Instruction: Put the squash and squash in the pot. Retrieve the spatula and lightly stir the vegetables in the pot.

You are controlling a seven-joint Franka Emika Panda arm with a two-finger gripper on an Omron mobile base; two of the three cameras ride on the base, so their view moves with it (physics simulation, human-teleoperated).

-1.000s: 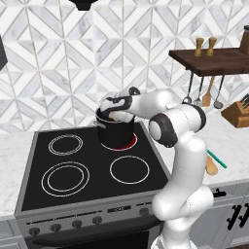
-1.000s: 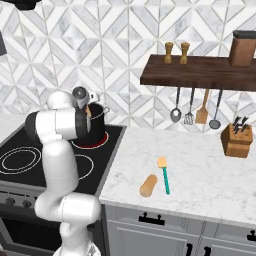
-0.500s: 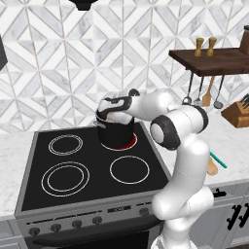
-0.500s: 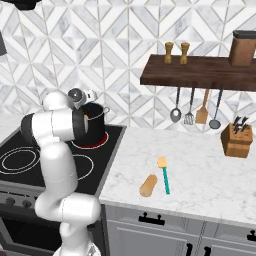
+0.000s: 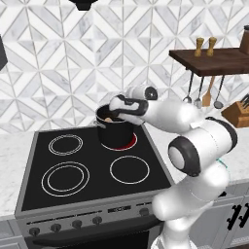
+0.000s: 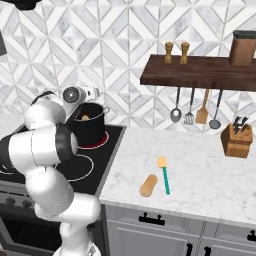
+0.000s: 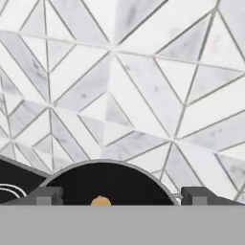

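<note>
The black pot point(image 5: 115, 132) stands on the stove's rear right burner, which glows red. One tan squash point(image 5: 109, 119) lies inside the pot point(image 7: 111, 182), and in the hand view this squash point(image 7: 101, 201) shows low between the fingertips. My gripper point(image 5: 116, 108) hovers just above the pot's mouth, open and holding nothing, its fingertips point(image 7: 46, 196) set wide apart. The other squash point(image 6: 148, 185) lies on the marble counter to the right of the stove. Next to it lies the teal-handled spatula point(image 6: 164, 176).
The black stove top point(image 5: 63, 177) has three unlit burners left of and in front of the pot. A wooden shelf point(image 6: 200, 70) on the wall carries shakers, with ladles and a wooden spatula point(image 6: 202, 112) hanging under it. A knife block point(image 6: 236, 140) stands at the counter's far right.
The jaws have spread wider over the pot. The hand has drawn back toward my base.
</note>
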